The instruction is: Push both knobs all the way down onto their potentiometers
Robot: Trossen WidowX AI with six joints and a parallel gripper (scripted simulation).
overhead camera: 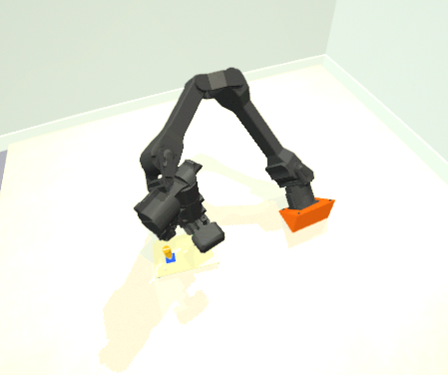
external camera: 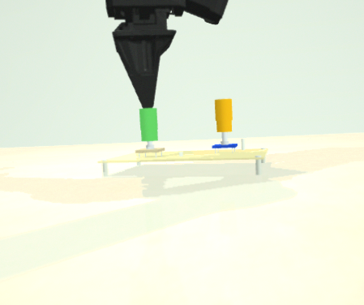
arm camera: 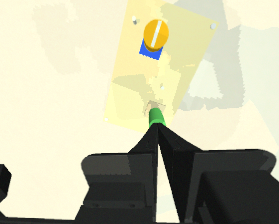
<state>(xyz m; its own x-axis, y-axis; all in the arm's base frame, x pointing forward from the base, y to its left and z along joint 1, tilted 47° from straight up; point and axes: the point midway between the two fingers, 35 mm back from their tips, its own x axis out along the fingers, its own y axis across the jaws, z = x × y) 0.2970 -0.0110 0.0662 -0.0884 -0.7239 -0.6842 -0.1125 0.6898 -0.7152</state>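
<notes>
my gripper point(external camera: 147, 106) point(arm camera: 156, 126) has its fingers pressed together on nothing, and in the exterior view their tips meet the top of the green knob point(external camera: 148, 124) point(arm camera: 156, 116). i judge this to be the press: i should push straight along the shaft, slowly, and stop when the knob meets the tan potentiometer point(external camera: 150, 150) point(arm camera: 154, 107), since a sideways shove could snap it off. a short pale stretch of shaft shows beneath the knob, which leans slightly. the orange knob point(overhead camera: 168, 251) point(external camera: 224, 115) point(arm camera: 156, 34) stands higher on its shaft above the blue potentiometer point(overhead camera: 171, 258) point(external camera: 224, 146) point(arm camera: 151, 50), so it needs its own push.

in the wrist view the fingertips cover part of the green knob; the orange one shows a white stripe across its round top.

from the top view, my arm point(overhead camera: 181, 117) hides the green knob. the yellowish, see-through board point(overhead camera: 189, 266) point(external camera: 190, 156) point(arm camera: 125, 85) lies under the wrist, on the table.
</notes>
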